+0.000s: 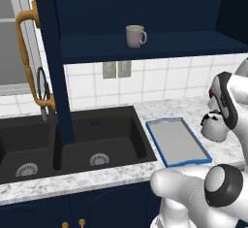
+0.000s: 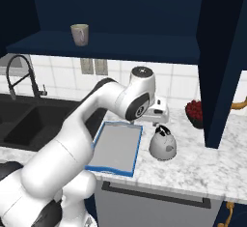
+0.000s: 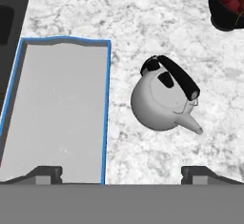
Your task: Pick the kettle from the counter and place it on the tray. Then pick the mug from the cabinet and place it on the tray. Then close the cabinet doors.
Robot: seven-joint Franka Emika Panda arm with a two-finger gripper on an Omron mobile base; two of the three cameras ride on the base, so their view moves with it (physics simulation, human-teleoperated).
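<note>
Kettle (image 3: 162, 105) first: it stands upright on the speckled tabletop (image 3: 143, 8), just to the right of the tray (image 3: 57, 113) and apart from its blue rim, with the black arched handle on top. In the hand view its short spout points away from the tray. The fingers (image 3: 122, 173) stand spread wide above it, holding nothing; one dark tip (image 3: 45, 173) hangs over the tray, the other (image 3: 202, 173) over bare stone beside the kettle. The tray lies flat with nothing on it, between the kettle and the black double sink (image 1: 72, 139). A dark bowl of red fruit (image 2: 195, 112) sits farther back on the tabletop, near the open right cabinet door (image 2: 222, 62). A curved black faucet (image 2: 19, 74) rises behind the sink. Higher up, the mug (image 1: 135, 36) stands upright on the navy shelf (image 1: 145, 45) inside the cabinet, its handle turned to the right in the left base view. The left door (image 1: 48, 52) also stands open, with its long brass handle (image 1: 29, 57) showing.
</note>
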